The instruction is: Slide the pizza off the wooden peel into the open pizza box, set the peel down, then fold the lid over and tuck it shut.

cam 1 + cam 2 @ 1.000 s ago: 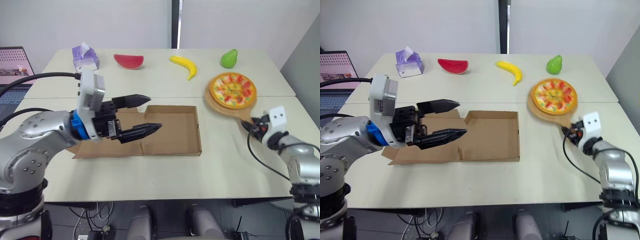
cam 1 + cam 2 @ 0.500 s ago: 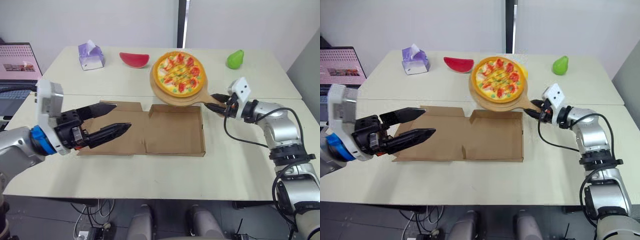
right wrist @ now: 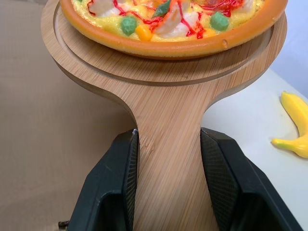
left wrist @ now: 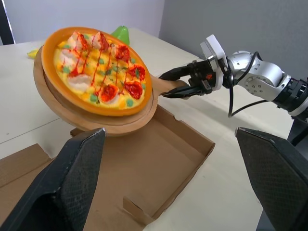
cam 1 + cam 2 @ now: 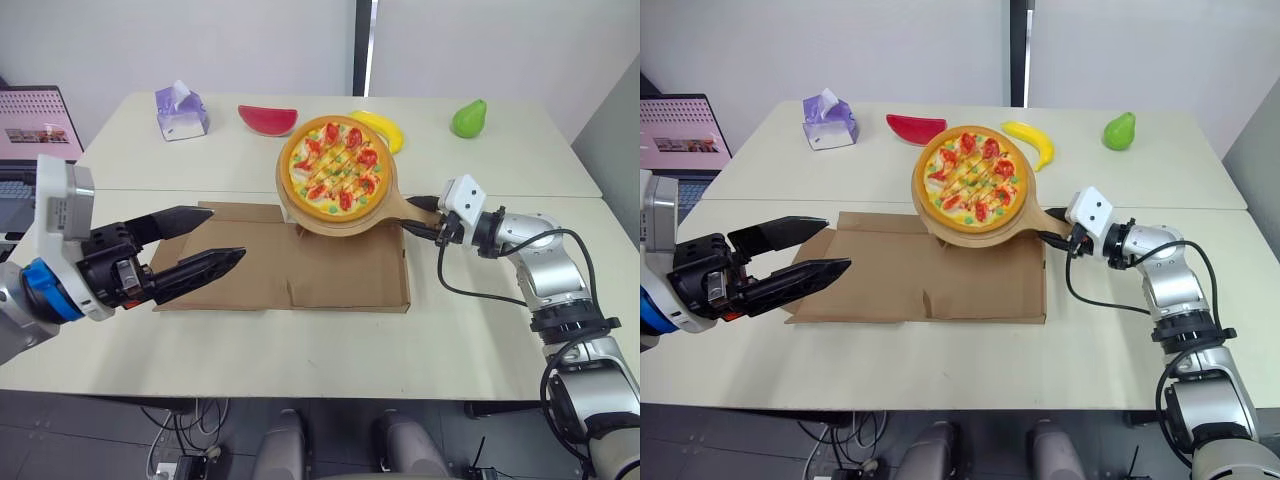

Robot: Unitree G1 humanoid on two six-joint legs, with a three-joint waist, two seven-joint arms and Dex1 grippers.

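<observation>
Currently the right gripper point(image 3: 168, 183), clenched on the handle of the wooden peel point(image 5: 338, 224), holds the pizza point(image 5: 334, 178) over the 12 o'clock edge of the open pizza box point(image 5: 340, 275), left gripper point(image 5: 228, 232) agape at its 9 o'clock; sliding, set-down and closing remain.

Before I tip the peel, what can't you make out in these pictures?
- Box rear wall: covered by the peel and pizza in both eye views; whether they touch, cannot tell.
- Peel handle end: right wrist view, clamped in the right gripper and cut off by the picture's edge.
- Lid left edge: both eye views, partly behind the left gripper.
</observation>
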